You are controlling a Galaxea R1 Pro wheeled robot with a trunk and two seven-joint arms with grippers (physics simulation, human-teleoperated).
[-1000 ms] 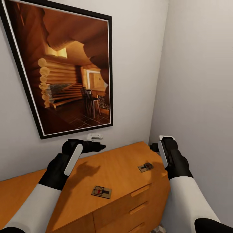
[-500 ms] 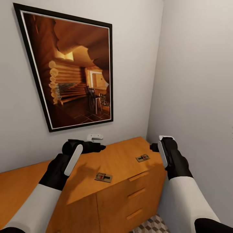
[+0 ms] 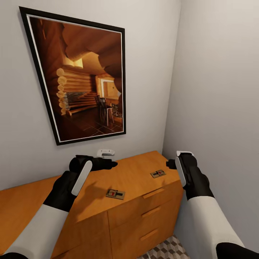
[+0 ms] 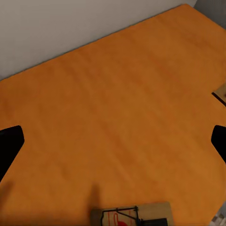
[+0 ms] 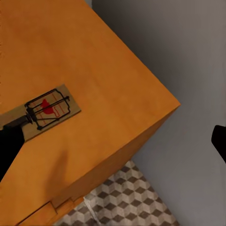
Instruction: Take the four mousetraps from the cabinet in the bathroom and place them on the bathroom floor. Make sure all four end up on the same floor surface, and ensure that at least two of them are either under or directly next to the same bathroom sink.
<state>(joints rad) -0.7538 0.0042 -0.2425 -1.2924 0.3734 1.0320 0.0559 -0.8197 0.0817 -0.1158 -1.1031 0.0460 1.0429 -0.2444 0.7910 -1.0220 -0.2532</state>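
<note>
— Two small flat tan wooden mousetraps sit on top of the low orange-brown wooden cabinet (image 3: 133, 176). Can you see them?

— Yes. One mousetrap (image 3: 115, 194) lies near the front edge, above the drawers. The other mousetrap (image 3: 158, 173) lies closer to the right end, near the corner of the grey walls.

— Are they touching?

— No, they are well apart. Each has dark wire and a red mark.

— What are the robot's hands doing?

— The black left gripper (image 3: 108, 163) hangs over the back of the cabinet top. Its fingers are spread wide and it holds nothing. The black right gripper (image 3: 171, 164) hangs over the right end, just beside the nearer trap. Its fingers are spread wide too, with nothing between them.

— What is on the wall?

— A big black-framed picture of a log cabin room (image 3: 84, 79).

— And down below?

— A bit of bathroom floor with brown, beige and white cube tiles (image 3: 167, 250) shows beside the drawers.
</note>
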